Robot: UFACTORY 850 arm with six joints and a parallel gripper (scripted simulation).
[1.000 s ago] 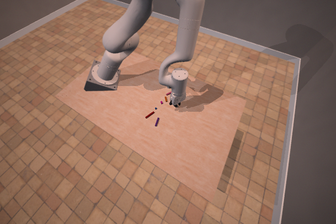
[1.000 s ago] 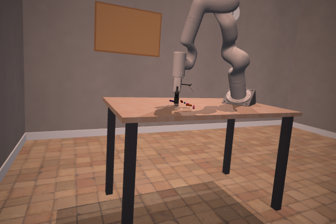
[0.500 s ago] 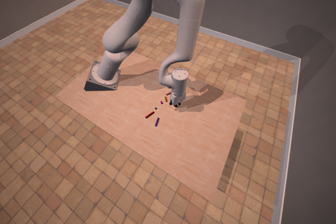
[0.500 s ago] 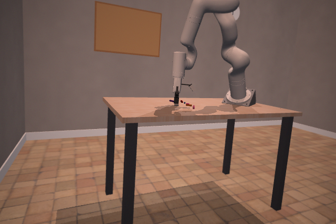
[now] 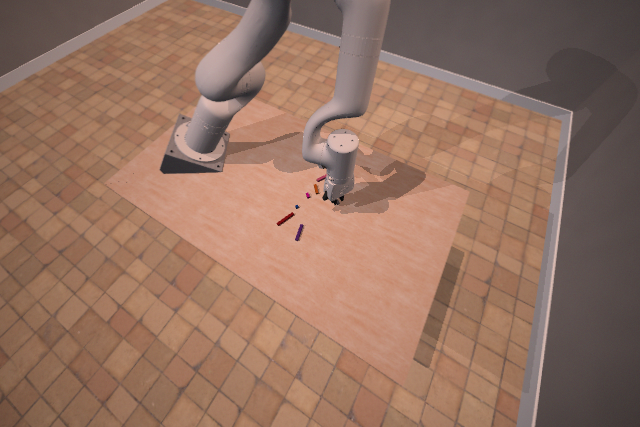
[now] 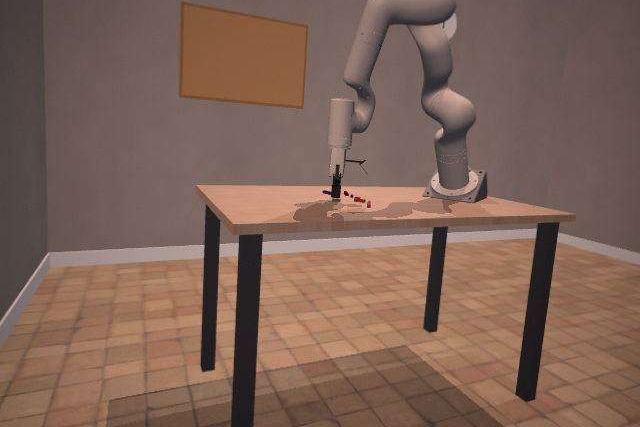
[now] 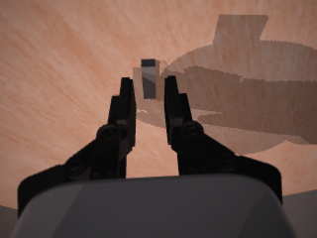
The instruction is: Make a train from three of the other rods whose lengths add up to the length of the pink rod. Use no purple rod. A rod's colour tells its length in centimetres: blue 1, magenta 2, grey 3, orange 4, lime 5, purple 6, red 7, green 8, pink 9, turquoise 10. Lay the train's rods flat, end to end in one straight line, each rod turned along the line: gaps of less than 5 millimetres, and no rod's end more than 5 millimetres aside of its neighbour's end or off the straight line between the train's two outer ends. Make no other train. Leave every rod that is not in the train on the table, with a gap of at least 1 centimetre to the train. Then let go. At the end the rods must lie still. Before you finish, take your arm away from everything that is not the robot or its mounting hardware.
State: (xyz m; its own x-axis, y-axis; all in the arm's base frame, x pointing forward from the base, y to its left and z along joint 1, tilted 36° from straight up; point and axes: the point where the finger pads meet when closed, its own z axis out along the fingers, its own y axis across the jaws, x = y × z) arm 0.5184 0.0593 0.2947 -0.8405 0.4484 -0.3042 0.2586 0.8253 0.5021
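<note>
From where I stand, the gripper [image 5: 333,200] [image 6: 336,197] [image 7: 149,91] looks parted and empty, with the grey rod [image 6: 336,200] [image 7: 149,85] just below its fingertips, long axis running twelve-to-six between them in the wrist view.

In the exterior view I see an orange-brown board [image 6: 242,55] on the wall [image 6: 129,153], above and beyond the tool, with tiled floor [image 5: 155,282] [image 6: 320,298] far below it.

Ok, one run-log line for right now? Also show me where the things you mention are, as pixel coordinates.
claw [image 5: 333,200] [image 6: 336,197] [image 7: 149,91]: open, over grey rod [image 6: 336,200] [image 7: 149,85] | grey rod: on table [image 5: 217,205] [image 6: 258,205] [image 7: 54,89], ungripped | train: not built
</note>
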